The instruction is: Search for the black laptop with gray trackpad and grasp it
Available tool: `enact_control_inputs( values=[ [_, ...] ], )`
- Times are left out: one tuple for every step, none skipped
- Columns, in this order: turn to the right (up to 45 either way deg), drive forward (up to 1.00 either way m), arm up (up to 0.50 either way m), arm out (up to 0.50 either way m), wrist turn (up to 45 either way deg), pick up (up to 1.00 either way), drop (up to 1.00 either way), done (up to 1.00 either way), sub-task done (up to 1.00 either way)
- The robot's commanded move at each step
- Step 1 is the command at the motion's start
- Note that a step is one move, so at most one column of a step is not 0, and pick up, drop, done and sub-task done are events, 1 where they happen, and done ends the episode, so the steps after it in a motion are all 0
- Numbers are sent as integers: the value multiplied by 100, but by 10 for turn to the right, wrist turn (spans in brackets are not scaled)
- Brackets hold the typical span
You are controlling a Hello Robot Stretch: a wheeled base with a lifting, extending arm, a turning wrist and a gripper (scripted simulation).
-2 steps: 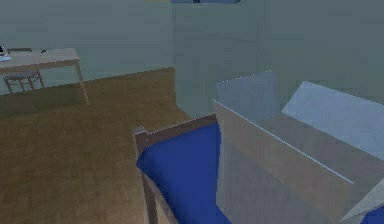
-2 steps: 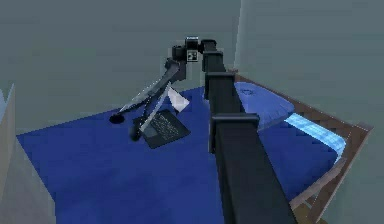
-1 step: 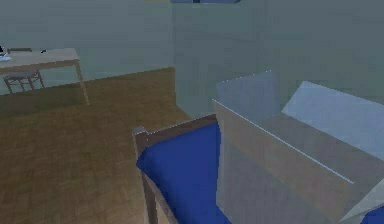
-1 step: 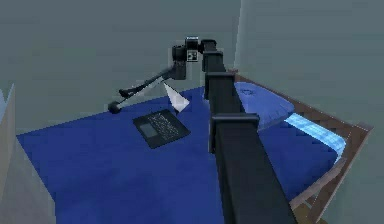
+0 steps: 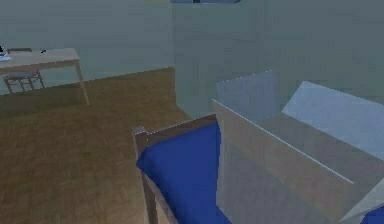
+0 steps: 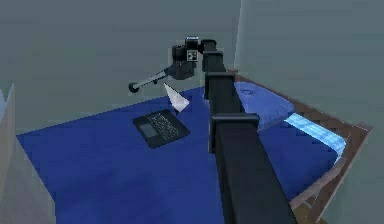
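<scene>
Arm first: the dark bar (image 6: 235,150) rises from the bottom edge of the arm side view and runs out over a bed (image 6: 80,160) with a blue cover. Just left of the bar, about midway up the bed, lies the laptop (image 6: 162,129), a flat black slab resting on the cover. A pale wedge (image 6: 178,98) stands at its far edge; I take that for its lid. The trackpad shows as a plain square at the lower left of the laptop's deck. Beyond the laptop is the pincer (image 6: 142,84), its thin fingers pointing toward the view's left, near the laptop. Whether it is over the laptop or touching it I cannot tell, nor whether it holds anything or how its fingers stand. Right of the bar lie one blue (image 6: 252,96) pillow and a pale checked strip of bed sheet, and past them a grey wall (image 6: 80,40).

In the forward view I see the bed's blue corner in its wooden frame, a pale boxy shape (image 5: 290,140) beside it, then wooden floor (image 5: 70,140), and far off at the left a worktop (image 5: 45,60) with a chair (image 5: 18,82).

My reading is that the search is done, since the laptop is found and the arm is out over it. The grasp is not shown as made: the laptop lies flat on the cover. What is left is taking hold of it and lifting it clear.
</scene>
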Motion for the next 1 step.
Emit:
enact_control_inputs(
  values=[
    [0,0,-30,0,0,0,0,0,0]
  ],
)
